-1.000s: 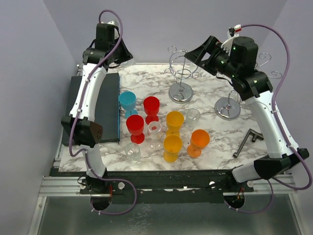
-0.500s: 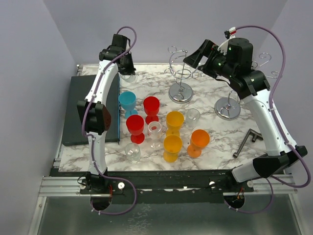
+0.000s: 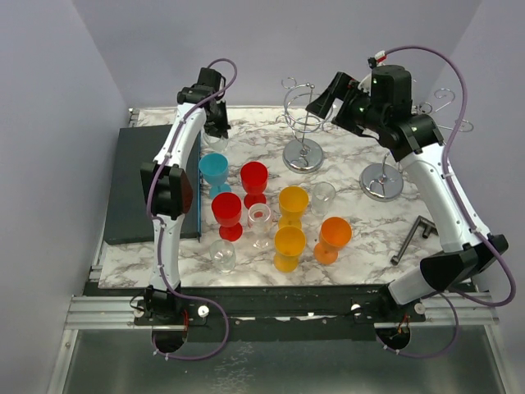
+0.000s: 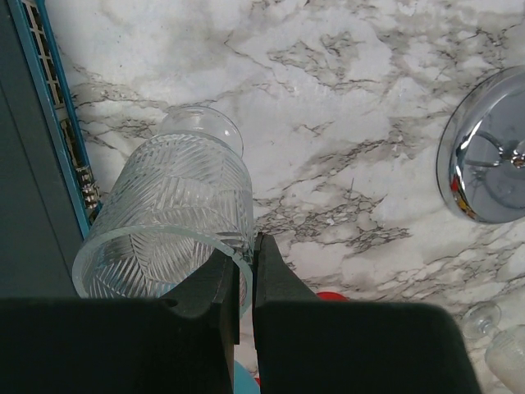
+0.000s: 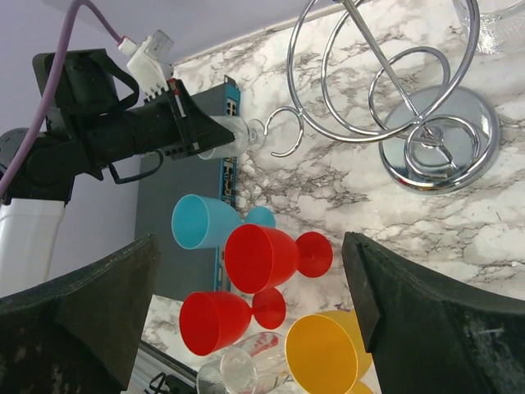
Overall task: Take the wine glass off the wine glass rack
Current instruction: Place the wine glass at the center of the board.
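The left gripper (image 4: pixel 244 264) is almost closed and pinches the rim of a clear wine glass (image 4: pixel 176 209) between its two fingers. The glass has a pressed zigzag pattern. It hangs tilted, with its foot pointing away from the gripper, over the marble table (image 4: pixel 344 98) and just beside the blue edge of the dark mat (image 4: pixel 25 172). In the overhead view this place is at the upper left of the table, well apart from the chrome rack (image 3: pixel 303 155) in the upper middle. I cannot tell whether the foot touches the marble. The right gripper (image 3: pixel 321 97) is spread wide and has hold of nothing; it hovers near the upper right of the rack. Some coloured cups (image 3: pixel 254 176) stand in the middle of the table.
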### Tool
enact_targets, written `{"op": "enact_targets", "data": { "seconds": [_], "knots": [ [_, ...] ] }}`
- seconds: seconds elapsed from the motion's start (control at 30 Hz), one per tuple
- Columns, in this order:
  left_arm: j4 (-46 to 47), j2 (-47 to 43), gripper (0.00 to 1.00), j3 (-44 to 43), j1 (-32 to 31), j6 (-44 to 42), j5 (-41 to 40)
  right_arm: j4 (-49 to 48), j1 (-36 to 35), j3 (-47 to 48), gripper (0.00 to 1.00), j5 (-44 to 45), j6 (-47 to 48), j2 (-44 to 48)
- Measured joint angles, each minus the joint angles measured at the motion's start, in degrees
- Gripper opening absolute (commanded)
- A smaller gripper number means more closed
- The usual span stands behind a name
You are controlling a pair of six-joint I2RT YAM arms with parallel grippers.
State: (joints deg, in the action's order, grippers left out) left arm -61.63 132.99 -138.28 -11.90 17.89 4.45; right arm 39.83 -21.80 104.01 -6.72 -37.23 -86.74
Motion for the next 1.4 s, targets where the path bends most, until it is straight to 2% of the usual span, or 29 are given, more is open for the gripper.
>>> {"op": "enact_targets", "data": {
  "seconds": [0.3,0.53,1.13,1.4],
  "knots": [
    [-1.7,4.2,0.0,-1.8,-0.2,-1.4,-1.8,0.3,0.0,1.0,1.0,0.1,0.3,-1.5],
    [-2.8,5.0,0.24,-2.9,-0.2,-2.0,-2.4,0.5,0.0,1.9,1.0,0.3,0.3,-2.6],
    [-2.8,5.4,0.34,-6.4,-0.2,-2.6,-2.6,0.6,0.0,3.8,1.0,1.5,0.3,-4.2],
    [-2.8,5.4,0.43,-6.8,-0.2,-2.6,-2.6,1.2,0.0,6.3,1.0,3.3,0.9,-5.3]
  ]
}}
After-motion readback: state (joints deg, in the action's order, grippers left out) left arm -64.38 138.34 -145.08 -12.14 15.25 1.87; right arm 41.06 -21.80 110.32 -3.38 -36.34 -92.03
